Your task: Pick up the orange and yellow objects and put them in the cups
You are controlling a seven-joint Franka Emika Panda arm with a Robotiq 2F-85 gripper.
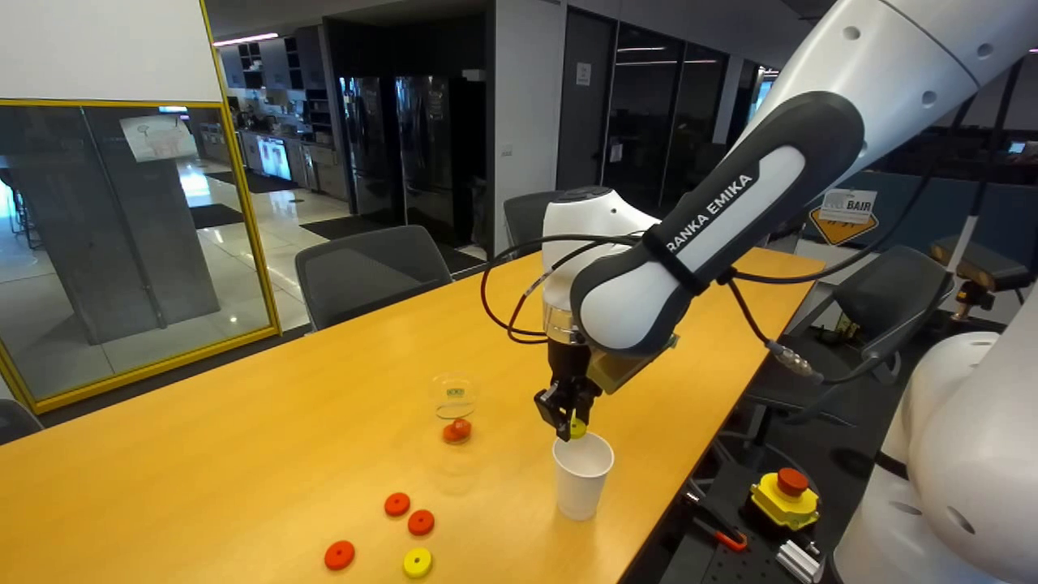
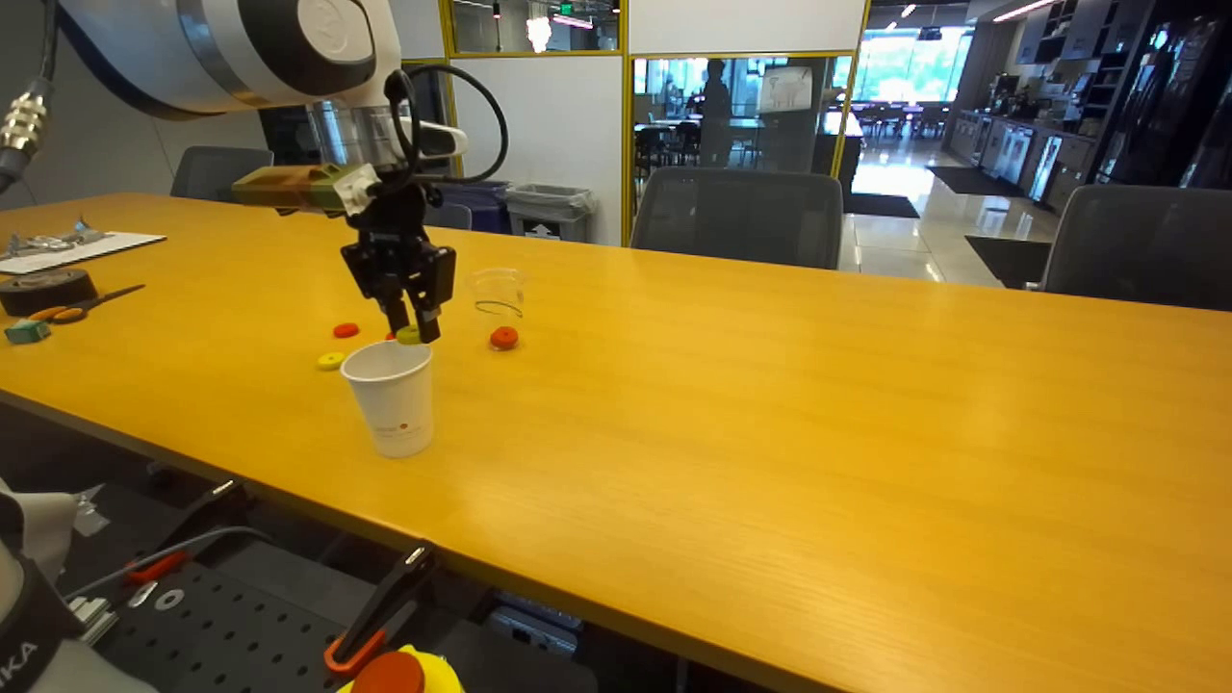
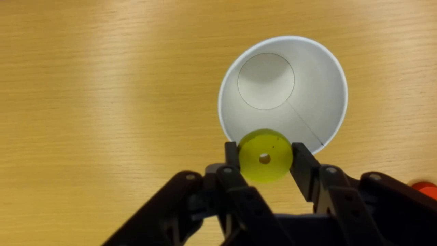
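One black claw [image 3: 264,155] grips a yellow disc [image 3: 268,172] over the rim of the white cup [image 1: 580,491], whether touching it I cannot tell. Beneath lies a honey-coloured wooden table [image 2: 818,462], mesh chairs [image 2: 741,217] along it, a kitchen [image 2: 1025,135] beyond. In both exterior views the clear cup [image 1: 456,392] is faint, and the wrist view cuts off a red piece [image 3: 428,190] partly hidden behind the claw.

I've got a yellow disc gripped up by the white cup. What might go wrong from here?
1. Released now, the yellow disc may clip the rim or drop outside: in the wrist view it overlaps the near rim of the white cup rather than the middle of the opening.
2. Lowering first could tip the cup: the jaws, shut on the disc, line up with that rim, and the cup tapers to a narrower base.
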